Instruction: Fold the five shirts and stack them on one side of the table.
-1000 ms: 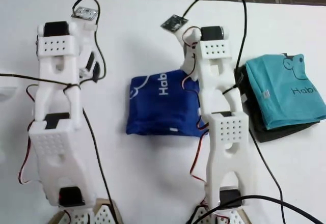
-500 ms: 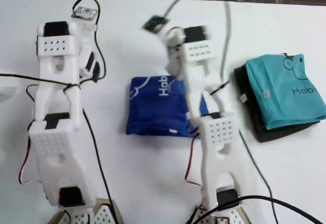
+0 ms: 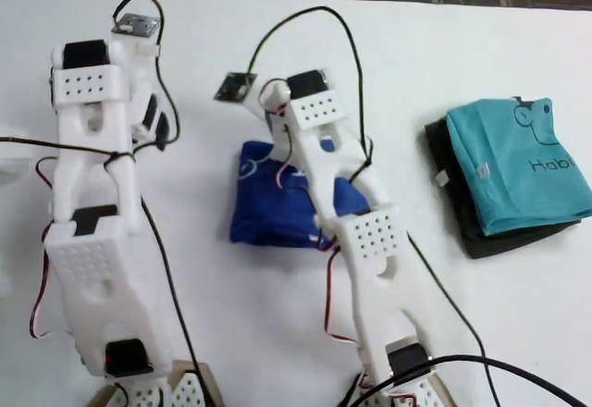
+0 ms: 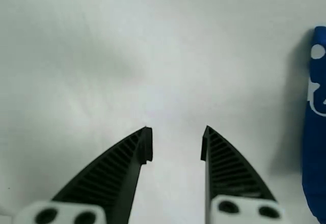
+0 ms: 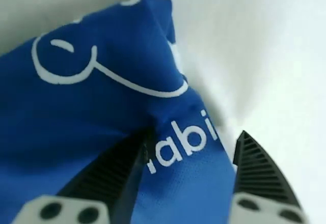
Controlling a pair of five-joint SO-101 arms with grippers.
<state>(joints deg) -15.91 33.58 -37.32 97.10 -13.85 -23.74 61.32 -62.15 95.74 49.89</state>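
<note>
Much of the blue shirt (image 3: 268, 213), folded and lying near the middle of the table (image 3: 231, 46), is being hidden in the high view by the right arm (image 3: 370, 240), which is being stretched across it. In the left wrist view a narrow strip of that shirt (image 4: 316, 122) is being shown, the rest being cut off. Toward the table's right edge a folded teal shirt (image 3: 518, 162) is being carried on a black shirt (image 3: 481, 236), of which just a border is being left uncovered. The teal one is being clipped at the picture's edge.

The right claw (image 5: 195, 135) is being held wide apart over a corner of the blue shirt (image 5: 91, 96). One finger (image 5: 117, 173) is being set against creased fabric, and the other is being held just beside the shirt's edge. The left claw (image 4: 177, 130) is being held partly apart above bare table, near the blue shirt but not touching it.

White lettering and a line drawing are being displayed on the blue shirt, dark lettering and a drawn figure on the teal one.
</note>
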